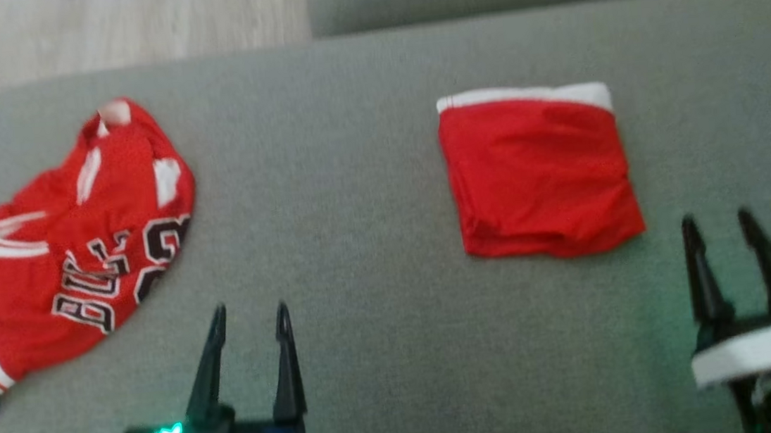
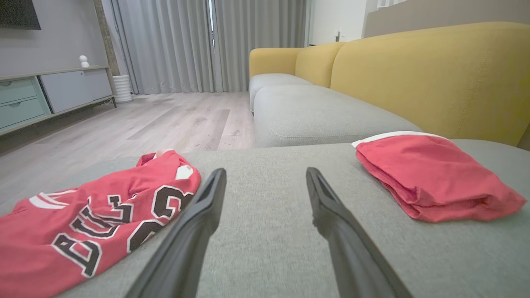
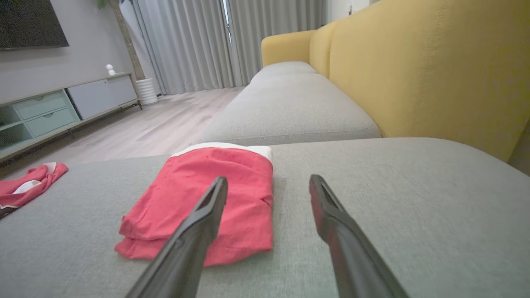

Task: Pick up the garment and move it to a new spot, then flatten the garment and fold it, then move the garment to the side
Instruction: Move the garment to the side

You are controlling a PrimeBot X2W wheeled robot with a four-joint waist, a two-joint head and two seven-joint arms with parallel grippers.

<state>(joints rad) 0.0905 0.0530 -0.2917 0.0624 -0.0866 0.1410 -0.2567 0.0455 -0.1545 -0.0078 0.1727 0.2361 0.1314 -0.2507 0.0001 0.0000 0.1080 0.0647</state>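
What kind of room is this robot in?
Most likely a living room in a home. There is a yellow sofa with grey seat cushions, long grey curtains reaching the wooden floor, and a low cabinet with drawers against the wall.

Red basketball jersey — crumpled, black-and-white lettering up, at the sofa cushion's left end; red shorts — folded square, white waistband, well right.
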